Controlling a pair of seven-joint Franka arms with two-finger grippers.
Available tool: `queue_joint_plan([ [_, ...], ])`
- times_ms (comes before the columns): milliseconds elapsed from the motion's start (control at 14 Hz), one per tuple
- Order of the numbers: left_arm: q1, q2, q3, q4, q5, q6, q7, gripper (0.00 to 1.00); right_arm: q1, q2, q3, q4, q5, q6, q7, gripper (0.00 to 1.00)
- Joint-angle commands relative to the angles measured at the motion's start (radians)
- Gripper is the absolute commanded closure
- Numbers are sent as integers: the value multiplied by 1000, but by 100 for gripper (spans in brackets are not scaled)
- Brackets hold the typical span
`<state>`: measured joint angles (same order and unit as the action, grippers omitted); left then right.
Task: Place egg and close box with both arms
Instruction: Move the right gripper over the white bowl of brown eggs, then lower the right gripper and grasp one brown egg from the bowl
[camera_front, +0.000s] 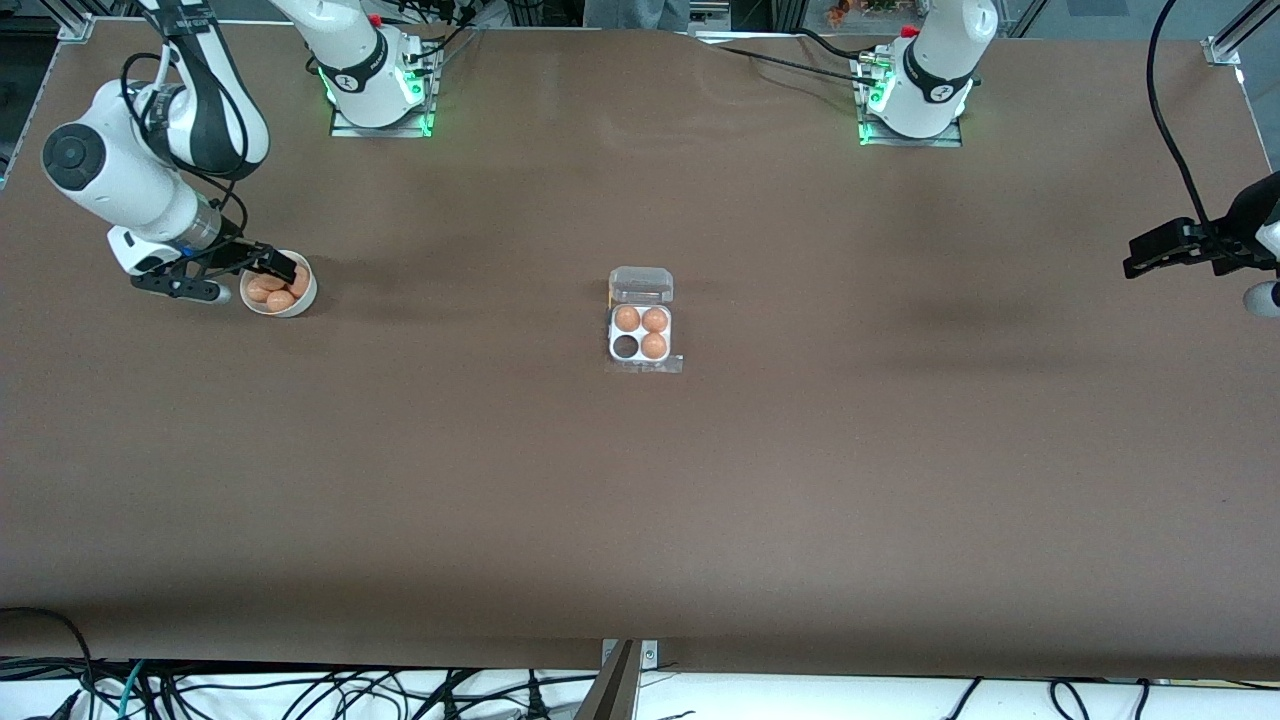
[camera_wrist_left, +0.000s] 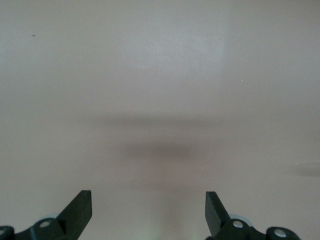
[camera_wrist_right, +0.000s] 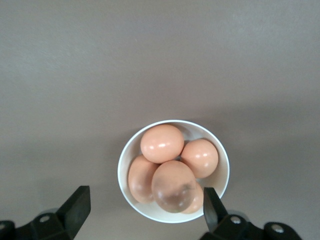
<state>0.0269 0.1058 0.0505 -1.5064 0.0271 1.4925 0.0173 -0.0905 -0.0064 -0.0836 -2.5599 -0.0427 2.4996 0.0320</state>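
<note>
Brown table (camera_front: 640, 520), cables along near edge. Box (camera_front: 641, 332) mid-table, lid open, three eggs inside, one cell empty. Right gripper (camera_front: 232, 277) wide open, empty, over bowl (camera_wrist_right: 131, 155) of eggs (camera_wrist_right: 161, 143). Left gripper (camera_front: 1150, 255) open, empty, waits over table at left arm's end.

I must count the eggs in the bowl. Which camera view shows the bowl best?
The right wrist view: the bowl fills its middle, seen from above, eggs distinct. The front view shows it small, partly covered by the right claw. The left wrist view shows only table.
</note>
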Motion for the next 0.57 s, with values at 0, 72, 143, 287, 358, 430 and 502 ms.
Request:
queue_joint_plan([
  [0, 11, 17, -1, 34, -16, -17, 0, 0, -6, -11, -11, -40, -16, 54, -11, 0],
  [72, 11, 23, -1, 34, -16, -17, 1, 0, -8, -4, -15, -55, -17, 91, -11, 0],
  [143, 11, 28, -1, 34, -18, -17, 1, 0, -6, 8, -22, -69, -17, 129, -12, 0],
  [287, 11, 29, -1, 34, -19, -15, -2, 0, -8, 25, -41, -72, -19, 156, -44, 0],
  [358, 11, 31, -1, 34, -19, -15, -2, 0, -6, 25, -54, -72, -19, 156, -67, 0],
  [430, 13, 34, -1, 34, -19, -15, -2, 0, -8, 26, -62, -72, -19, 157, -84, 0],
  [502, 13, 34, -1, 34, -19, -15, -3, 0, -8, 32, -64, -74, -19, 157, -92, 0],
])
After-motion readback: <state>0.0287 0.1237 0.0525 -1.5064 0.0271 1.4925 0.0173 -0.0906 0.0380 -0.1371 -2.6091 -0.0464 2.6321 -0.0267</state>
